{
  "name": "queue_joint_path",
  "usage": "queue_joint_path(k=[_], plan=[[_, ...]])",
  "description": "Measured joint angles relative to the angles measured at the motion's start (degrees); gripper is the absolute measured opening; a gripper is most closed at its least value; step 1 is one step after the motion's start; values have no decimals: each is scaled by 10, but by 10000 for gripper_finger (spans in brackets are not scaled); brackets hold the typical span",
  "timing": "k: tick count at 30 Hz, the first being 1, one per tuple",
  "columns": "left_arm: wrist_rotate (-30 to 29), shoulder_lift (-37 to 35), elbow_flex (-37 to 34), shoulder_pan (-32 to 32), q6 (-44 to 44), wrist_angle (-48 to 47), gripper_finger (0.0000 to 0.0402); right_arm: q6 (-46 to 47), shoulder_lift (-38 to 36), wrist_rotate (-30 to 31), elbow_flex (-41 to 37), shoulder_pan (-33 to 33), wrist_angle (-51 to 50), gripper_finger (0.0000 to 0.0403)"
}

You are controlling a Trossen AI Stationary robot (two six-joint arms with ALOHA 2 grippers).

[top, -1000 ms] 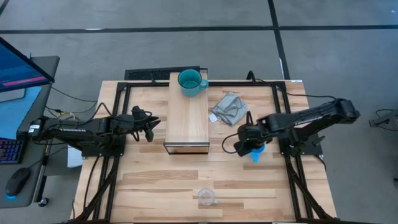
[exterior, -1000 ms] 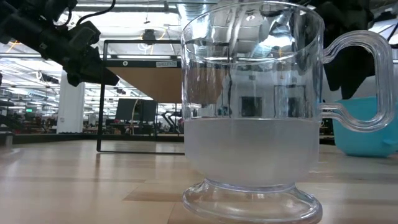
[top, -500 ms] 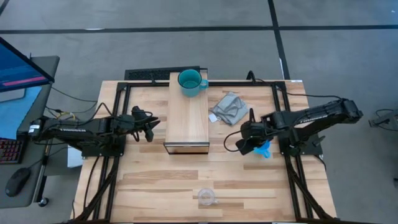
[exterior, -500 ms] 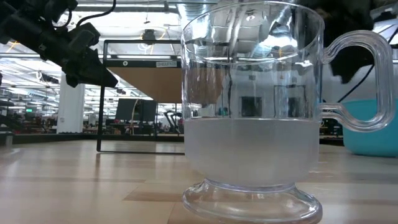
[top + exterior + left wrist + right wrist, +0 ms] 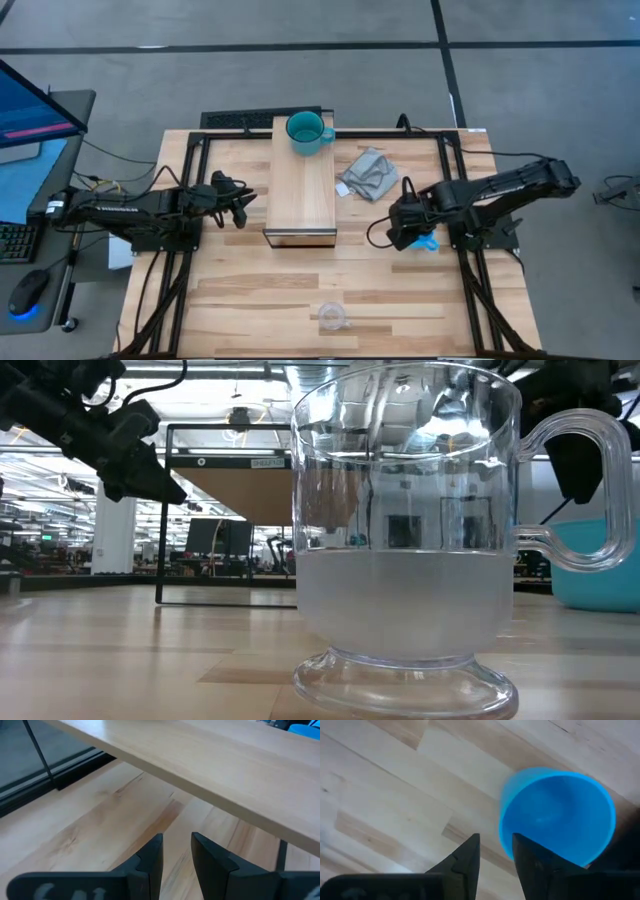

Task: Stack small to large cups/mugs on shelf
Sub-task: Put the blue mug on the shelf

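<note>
The teal mug stands upright at the far end of the light wood shelf. The bright blue mug stands upright on the table, right of the shelf; the right wrist view looks down into its mouth. The clear glass cup stands near the table's near edge and fills the low view. My right gripper is part open, just left of the blue mug and above the table. My left gripper is part open and waits left of the shelf. My right gripper points almost straight down at the table beside the blue mug's rim. One fingertip lies right against that rim in the wrist view, but I cannot tell whether it touches it. The mug is not between the fingers.
A crumpled grey cloth lies on the table between the shelf and my right arm. Black frame rails run along both sides of the table. Bare slatted wood lies between the shelf's near end and the glass cup.
My right gripper has moved a little toward the table's right and far edges. The blue mug, which showed partly under the gripper with its handle toward the near edge, now shows to the gripper's right.
</note>
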Motion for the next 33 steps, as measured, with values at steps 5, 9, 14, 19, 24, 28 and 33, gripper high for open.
queue_joint_path(k=[5,9,14,19,24,28,33], plan=[[0,0,0,0,-5,-8,90,-30,40,0,0,0,-1,136],[0,0,0,0,-5,-9,90,-45,68,0,0,0,-1,137],[1,0,0,0,-6,-13,90,-49,100,0,0,0,-2,134],[1,0,0,0,-6,-14,90,-61,121,-2,0,0,-2,127],[1,0,0,0,-6,-17,90,-77,124,-16,0,0,2,92],[1,0,0,0,-6,-18,90,-82,122,-22,0,-1,2,28],[1,0,0,0,-6,-17,90,-94,122,-37,0,-4,0,16]])
